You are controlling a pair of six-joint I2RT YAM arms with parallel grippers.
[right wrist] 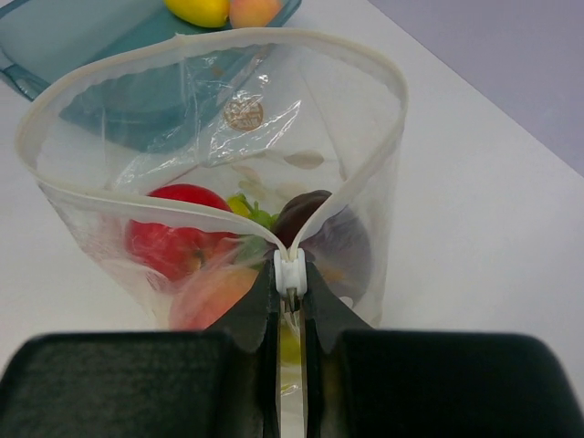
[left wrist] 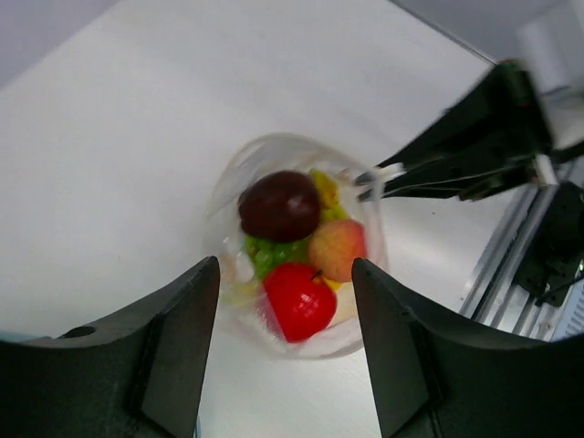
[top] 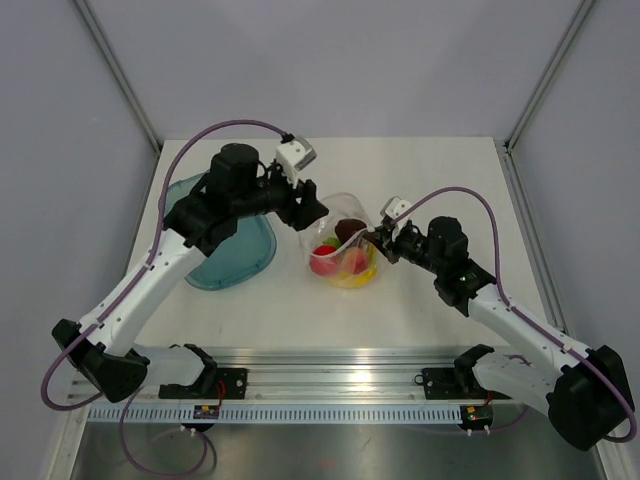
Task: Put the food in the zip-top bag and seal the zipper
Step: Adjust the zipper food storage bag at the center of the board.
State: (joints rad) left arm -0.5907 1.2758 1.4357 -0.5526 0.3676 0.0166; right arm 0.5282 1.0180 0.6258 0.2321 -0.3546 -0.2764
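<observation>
On the white table [top: 420, 300] the teal tray [top: 245, 262] sits left of centre. The zip-top bag [top: 345, 212] stands upright just beside it with its mouth wide open. The loading step looks nearly done: a plum [left wrist: 279, 205], apple [left wrist: 298, 299], peach [left wrist: 337, 249] and grapes [left wrist: 274, 251] are in the bag. A yellow piece [right wrist: 196, 9] and a peach-coloured one [right wrist: 254, 9] lie in the tray.

The left gripper [left wrist: 284, 262] hovers over the bag's mouth, fingers apart and holding nothing. The right gripper [right wrist: 290, 290] is pinched tight on the zipper [right wrist: 109, 196] at its near end, on what looks like a small white slider [right wrist: 290, 269].

Next, the left gripper probably needs to fetch the two tray pieces. After that the mouth must be flattened and the zipper pressed shut along its length
</observation>
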